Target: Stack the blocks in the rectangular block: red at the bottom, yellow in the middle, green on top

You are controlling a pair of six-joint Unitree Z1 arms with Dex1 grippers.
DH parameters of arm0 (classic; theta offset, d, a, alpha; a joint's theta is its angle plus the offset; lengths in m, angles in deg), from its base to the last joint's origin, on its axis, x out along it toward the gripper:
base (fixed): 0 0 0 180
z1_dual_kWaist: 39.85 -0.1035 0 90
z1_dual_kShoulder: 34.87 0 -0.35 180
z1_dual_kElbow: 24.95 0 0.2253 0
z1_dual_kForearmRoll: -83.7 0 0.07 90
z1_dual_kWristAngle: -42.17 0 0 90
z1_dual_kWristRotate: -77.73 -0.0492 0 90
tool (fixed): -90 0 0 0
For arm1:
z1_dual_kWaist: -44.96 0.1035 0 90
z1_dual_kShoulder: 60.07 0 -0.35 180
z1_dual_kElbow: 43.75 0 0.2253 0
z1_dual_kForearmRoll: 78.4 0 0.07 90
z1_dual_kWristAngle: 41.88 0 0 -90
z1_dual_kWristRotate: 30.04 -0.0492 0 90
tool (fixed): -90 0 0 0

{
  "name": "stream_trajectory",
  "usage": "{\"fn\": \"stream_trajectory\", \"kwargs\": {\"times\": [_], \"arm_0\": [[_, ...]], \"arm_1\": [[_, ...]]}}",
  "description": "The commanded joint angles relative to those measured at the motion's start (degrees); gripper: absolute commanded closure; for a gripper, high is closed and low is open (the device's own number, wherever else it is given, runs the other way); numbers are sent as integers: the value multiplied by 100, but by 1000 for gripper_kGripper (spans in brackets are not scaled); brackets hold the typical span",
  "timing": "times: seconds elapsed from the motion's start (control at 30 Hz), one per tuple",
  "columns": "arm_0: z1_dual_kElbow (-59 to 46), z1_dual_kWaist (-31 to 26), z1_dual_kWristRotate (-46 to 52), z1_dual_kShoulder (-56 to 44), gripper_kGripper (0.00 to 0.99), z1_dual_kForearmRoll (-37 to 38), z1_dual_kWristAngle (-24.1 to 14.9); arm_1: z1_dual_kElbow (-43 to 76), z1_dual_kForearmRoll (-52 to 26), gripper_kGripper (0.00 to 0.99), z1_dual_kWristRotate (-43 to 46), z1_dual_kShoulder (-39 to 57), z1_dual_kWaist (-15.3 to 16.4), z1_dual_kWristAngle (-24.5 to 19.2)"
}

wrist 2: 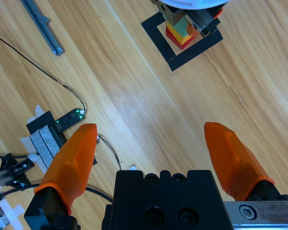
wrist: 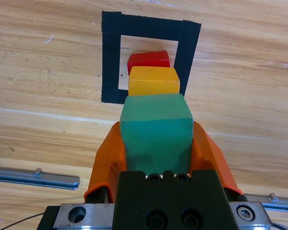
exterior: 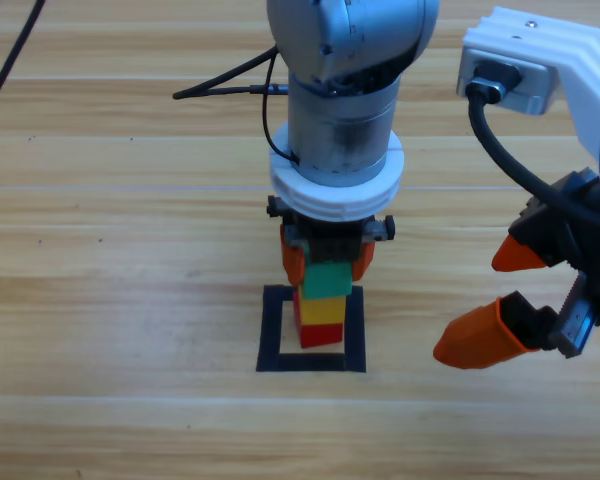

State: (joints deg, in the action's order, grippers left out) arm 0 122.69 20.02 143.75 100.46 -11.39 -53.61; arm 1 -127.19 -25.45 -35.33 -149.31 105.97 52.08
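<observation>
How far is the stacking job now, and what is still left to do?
Nearly finished. The red cube lies inside the black tape square, with the yellow cube on top of it. The left gripper is shut on the green cube, which sits on the yellow one. What is left: release it and pull away. The right gripper waits open to the side.

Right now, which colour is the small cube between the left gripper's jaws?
Teal-green cube, clearest in the left wrist view.
</observation>
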Motion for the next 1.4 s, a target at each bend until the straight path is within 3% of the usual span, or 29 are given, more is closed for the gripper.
{"fn": "stream_trajectory", "kwargs": {"times": [0.03,0.9,0.93,1.0,1.07,1.1,1.4], "arm_0": [[-27,-142,-1,345,976,-34,42],[-27,-142,-10,441,972,-34,24],[-36,-142,-10,424,915,-34,6],[-1,-142,-28,380,568,-17,-2],[61,-142,-45,353,109,-8,-2],[43,-142,-36,345,33,-8,-2],[43,-142,-28,345,0,-17,-2]], "arm_1": [[164,-94,0,82,73,78,0],[181,-94,0,82,117,78,9],[181,-94,0,82,126,78,9],[181,-94,0,90,126,78,9],[181,-94,0,99,126,78,0],[181,-94,0,117,126,78,0],[164,-112,0,126,29,78,-123]]}}
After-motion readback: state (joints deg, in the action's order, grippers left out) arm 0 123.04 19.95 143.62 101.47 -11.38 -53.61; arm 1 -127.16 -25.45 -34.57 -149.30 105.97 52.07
